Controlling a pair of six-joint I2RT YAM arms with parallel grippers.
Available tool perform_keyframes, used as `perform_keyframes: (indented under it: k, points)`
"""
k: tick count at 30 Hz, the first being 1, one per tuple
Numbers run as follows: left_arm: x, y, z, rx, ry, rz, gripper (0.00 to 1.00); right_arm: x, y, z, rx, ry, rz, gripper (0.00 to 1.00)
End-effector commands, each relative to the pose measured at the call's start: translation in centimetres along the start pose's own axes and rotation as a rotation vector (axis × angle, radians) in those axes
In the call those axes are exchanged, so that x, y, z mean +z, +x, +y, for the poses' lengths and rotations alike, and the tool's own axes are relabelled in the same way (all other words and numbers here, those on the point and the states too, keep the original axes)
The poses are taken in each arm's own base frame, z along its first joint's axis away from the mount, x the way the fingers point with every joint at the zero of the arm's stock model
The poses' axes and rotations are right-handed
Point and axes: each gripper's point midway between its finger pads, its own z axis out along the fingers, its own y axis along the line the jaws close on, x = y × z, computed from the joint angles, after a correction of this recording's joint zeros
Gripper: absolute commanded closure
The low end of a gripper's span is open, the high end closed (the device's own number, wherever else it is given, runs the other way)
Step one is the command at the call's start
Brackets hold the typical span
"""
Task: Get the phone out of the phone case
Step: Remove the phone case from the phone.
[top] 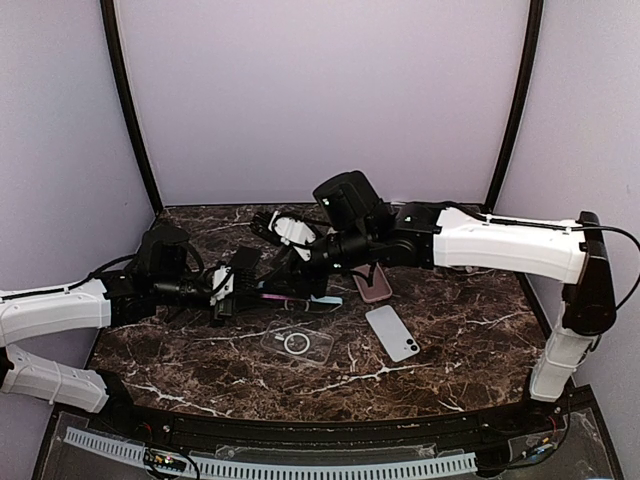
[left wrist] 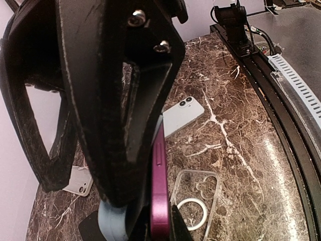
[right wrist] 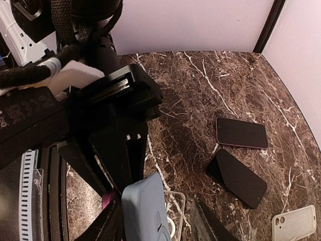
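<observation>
Obs.: the left gripper point(top: 240, 290) was clamped tight on the cased phone and held it between the two arms, near the middle of the dark marble table point(top: 460, 370). It appeared raised off the surface.

Left wrist view: the magenta phone point(left wrist: 159, 191) sat on its long edge with its side buttons exposed. The blue case point(right wrist: 145, 211) lay against the phone's other side. Phone and case were together in the grip, with the phone not out of the case.

Right wrist view: the right gripper point(right wrist: 155, 223) had its jaws apart, one finger on each side of the free end of the blue case. A strip of table showed between the case and the finger on the right of that view. The other finger sat close against the case, but the frame edge cut it off, so I could not tell whether it was touching.

Loose items on the table:
- a clear case point(top: 297, 343) with a ring, just in front of the held phone
- a pale phone point(top: 392, 332), face down, to the right of the clear case
- a pink-edged phone point(right wrist: 242, 132), screen up, with a black phone point(right wrist: 236, 176) beside it
- a white case point(right wrist: 296, 223) near those two phones
</observation>
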Motion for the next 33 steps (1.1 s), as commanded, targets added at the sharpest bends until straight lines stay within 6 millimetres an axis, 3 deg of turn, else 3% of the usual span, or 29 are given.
perform_keyframes:
  k: [1,13,19,33]
  points:
    - [-0.5,-3.1,1.6,0.055,-0.042,-0.081,1.0,0.0,-2.2,0.2,-0.02,-0.008,-0.06,0.55]
    - [-0.6,-3.1,1.9,0.06,-0.06,-0.07,1.0,0.7,-0.9,1.1,-0.022,-0.039,-0.014,0.58]
    - [-0.7,-3.2,2.0,0.066,-0.067,-0.073,1.0,1.3,0.8,0.6,-0.037,-0.003,0.047,0.66]
    - [-0.7,-3.0,2.3,0.067,-0.083,-0.06,1.0,1.3,1.4,1.5,-0.047,-0.031,0.073,0.74]
